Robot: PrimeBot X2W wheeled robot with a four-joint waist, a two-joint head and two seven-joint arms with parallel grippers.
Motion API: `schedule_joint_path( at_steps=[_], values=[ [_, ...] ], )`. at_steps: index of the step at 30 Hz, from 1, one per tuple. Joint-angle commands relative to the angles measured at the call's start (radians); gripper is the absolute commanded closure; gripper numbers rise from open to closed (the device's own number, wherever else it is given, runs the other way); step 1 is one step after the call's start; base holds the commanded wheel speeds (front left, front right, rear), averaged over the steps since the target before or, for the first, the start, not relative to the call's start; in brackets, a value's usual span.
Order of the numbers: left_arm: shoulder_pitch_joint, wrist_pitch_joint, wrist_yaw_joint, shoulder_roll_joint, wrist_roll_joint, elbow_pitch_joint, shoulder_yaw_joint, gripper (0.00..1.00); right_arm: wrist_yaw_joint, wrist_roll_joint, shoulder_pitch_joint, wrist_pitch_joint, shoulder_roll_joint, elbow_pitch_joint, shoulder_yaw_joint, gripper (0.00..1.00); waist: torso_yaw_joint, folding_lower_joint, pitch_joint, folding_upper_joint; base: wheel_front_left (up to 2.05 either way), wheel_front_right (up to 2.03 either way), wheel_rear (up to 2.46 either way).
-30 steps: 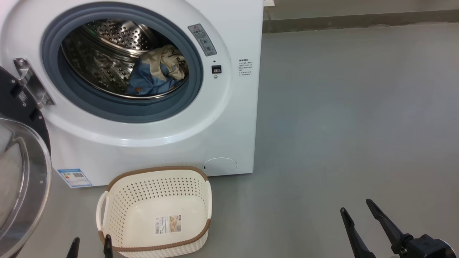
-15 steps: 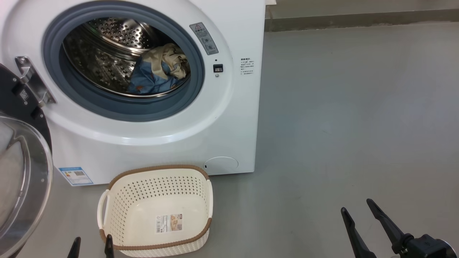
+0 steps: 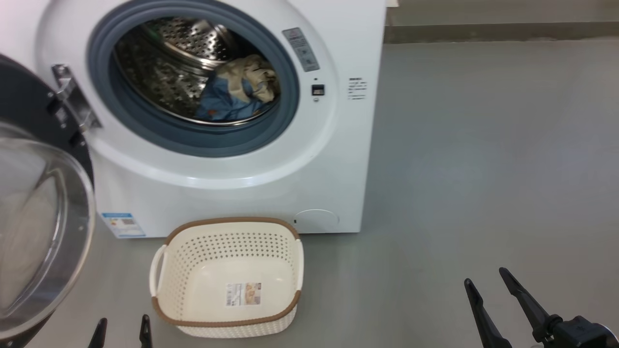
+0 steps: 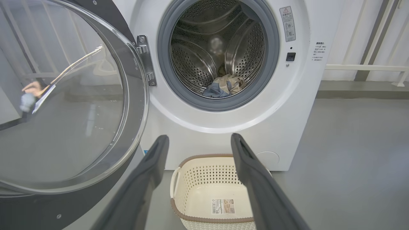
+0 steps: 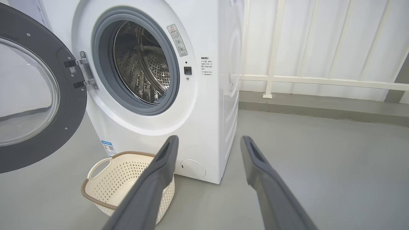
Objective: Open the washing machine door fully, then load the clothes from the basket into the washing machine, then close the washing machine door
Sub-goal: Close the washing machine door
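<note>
Washing machine (image 3: pixel 232 193) door (image 3: pixel 43 227) swung wide open, hanging off hinge at left of machine's opening. Clothes (image 3: pixel 237 92) inside drum (image 3: pixel 164 82), low near front. Basket (image 3: pixel 232 221) on floor (image 3: pixel 483 145) just before machine, bottom label (image 3: pixel 243 294) showing. Left gripper (image 3: pixel 124 321) near basket, fingers apart. Right gripper (image 3: pixel 485 276) well right of machine, fingers apart.

A smooth, glossy white shell is seen on the washing machine (image 3: pixel 232 193); shiny perforated steel lines its drum (image 3: pixel 164 82). The basket (image 3: pixel 193 261) is moulded of matt perforated plastic. The clothes (image 3: pixel 227 101) are soft cloth.
</note>
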Motion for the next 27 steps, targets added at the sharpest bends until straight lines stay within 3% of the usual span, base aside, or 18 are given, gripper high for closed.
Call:
schedule_joint_path(
  at_steps=[1, 9, 20, 27],
  values=[
    [-0.050, -0.008, 0.016, 0.019, -0.005, -0.032, 0.037, 0.00, 0.002, -0.005, -0.005, -0.005, -0.017, -0.027, 0.014, 0.00, 0.058, 0.0000, 0.014, 0.0000, 0.00, 0.00, 0.00],
    [-0.042, -0.012, 0.035, 0.015, -0.003, -0.055, 0.041, 0.00, 0.002, -0.005, -0.011, -0.005, -0.029, -0.029, 0.014, 0.00, 0.204, 0.0000, 0.028, 0.0000, 0.00, 0.00, 0.00],
    [-0.042, -0.008, 0.026, 0.032, -0.012, -0.064, 0.037, 0.00, 0.002, -0.003, -0.006, -0.005, -0.021, -0.022, 0.027, 0.00, 0.407, 0.0000, -0.005, 0.0000, 0.00, 0.00, 0.00],
    [-0.022, -0.014, 0.043, 0.026, -0.027, -0.088, 0.062, 0.00, 0.002, 0.003, -0.056, -0.005, -0.033, -0.005, 0.090, 0.00, 0.441, 0.0000, 0.016, 0.0000, 0.00, 0.00, 0.00]
  ],
)
